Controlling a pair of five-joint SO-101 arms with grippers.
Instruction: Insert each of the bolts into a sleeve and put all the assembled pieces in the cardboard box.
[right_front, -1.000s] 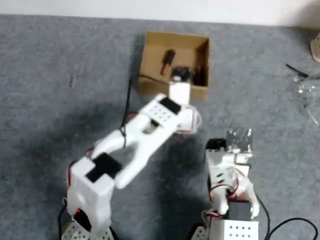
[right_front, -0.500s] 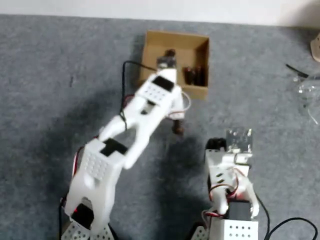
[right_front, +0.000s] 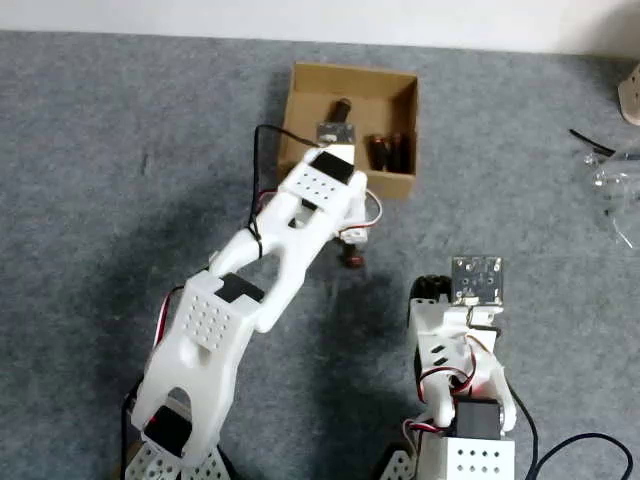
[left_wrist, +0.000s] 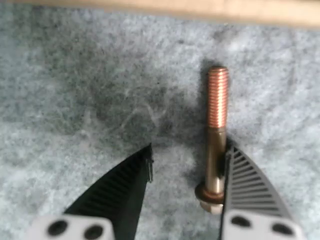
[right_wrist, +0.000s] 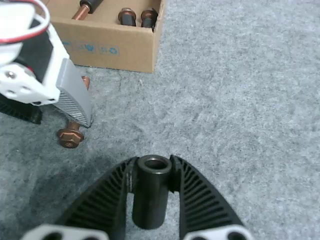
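Grey carpet (right_front: 100, 150), left gripper (left_wrist: 190, 150) open around a copper bolt (left_wrist: 217, 110), right gripper (right_wrist: 152, 161) tight on a black sleeve (right_wrist: 150, 197).

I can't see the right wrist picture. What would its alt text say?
The right arm's jaws grip a black sleeve, its open end showing. Beyond it on the grey carpet, a copper bolt lies beside the left arm's open jaws, and a cardboard box behind holds finished pieces.

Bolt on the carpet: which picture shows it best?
The left wrist view: the whole bolt, threads to head, lies against one finger of the open left pincer. The right wrist view catches its head; the high view, a dark speck.
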